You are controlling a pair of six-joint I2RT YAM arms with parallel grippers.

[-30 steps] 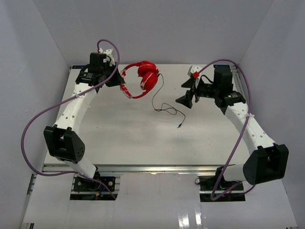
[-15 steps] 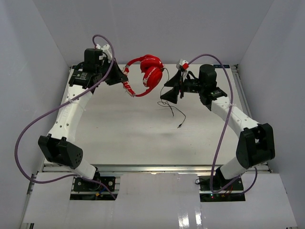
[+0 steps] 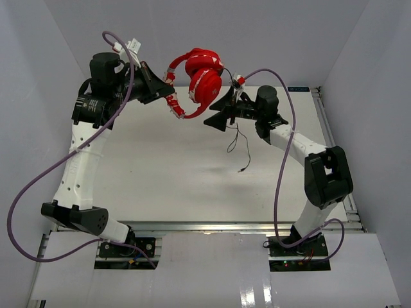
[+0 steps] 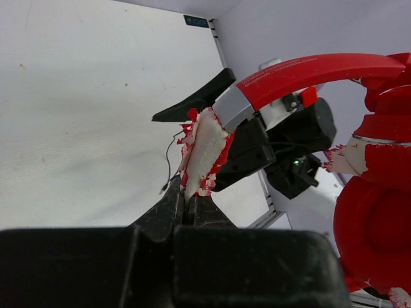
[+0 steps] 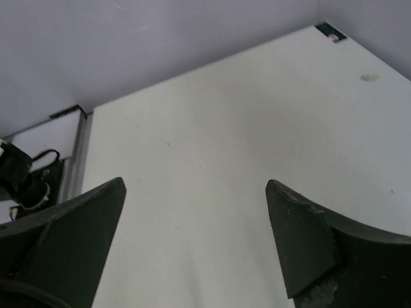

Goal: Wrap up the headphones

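My left tool (image 3: pixel 168 96) is pinched fully closed on the headphones (image 3: pixel 204 86), holding them up off the tabletop (image 3: pixel 160 167) above the middle of its far edge. In the left wrist view the tips of that tool (image 4: pixel 186 202) clamp a worn part of the headband, white padding showing through a torn red cover, right by its grey section. The headband arches up and across to the earcups, which hang to the right in that view.

The thin black cord (image 3: pixel 232 142) drops from the headphones to the tabletop, and its jack plug (image 3: pixel 241 170) lies there a little right of centre. The left wrist camera also catches the cord (image 4: pixel 168 154) beyond the pinched headband.

My right tool (image 3: pixel 217 113) sits just beside the earcups on their right, with its jaws spread as wide as they go and pointed toward the headphones. The cord passes close by it; I cannot tell whether they touch. From the right wrist camera, the right tool (image 5: pixel 194 186) frames only plain tabletop (image 5: pixel 225 115) between its two dark fingers (image 5: pixel 77 224).
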